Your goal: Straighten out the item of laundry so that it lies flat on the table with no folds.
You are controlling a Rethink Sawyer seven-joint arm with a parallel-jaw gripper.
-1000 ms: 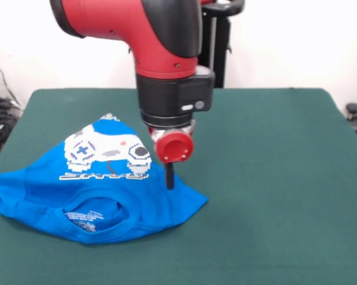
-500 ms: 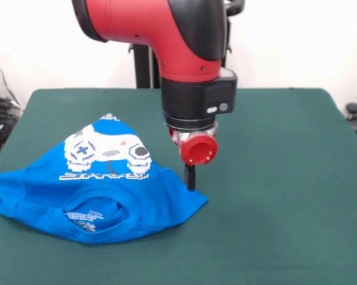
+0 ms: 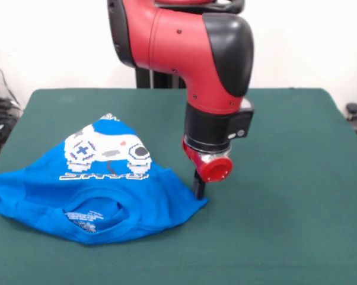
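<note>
Low over the right-hand tip of the shirt, the gripper (image 3: pixel 198 189) shows only as a short black stub under a red round cap on the wrist. Its end comes down right at the pointed corner of the T-shirt (image 3: pixel 101 190), at or just above the cloth; whether it actually touches or pinches the fabric cannot be told, and how far the fingers stand apart cannot be made out either. Above it rises the arm (image 3: pixel 190 53), black at the wrist and elbow cover and red along the thick upper link, coming down from the top of the front view.

Spreading left from that corner, the bright blue shirt lies bunched and folded on the near left part of the table (image 3: pixel 285 154). Its neck opening faces the camera near the front edge, with a small printed label inside the collar; the white print there is too small to read. Higher up on the cloth sits a white pixel graphic shaped like a game controller, and below it a line of white outlined block lettering, seen upside down and not legible. Its left end reaches the table's left edge. Right of the gripper the dark green cloth lies bare.
</note>
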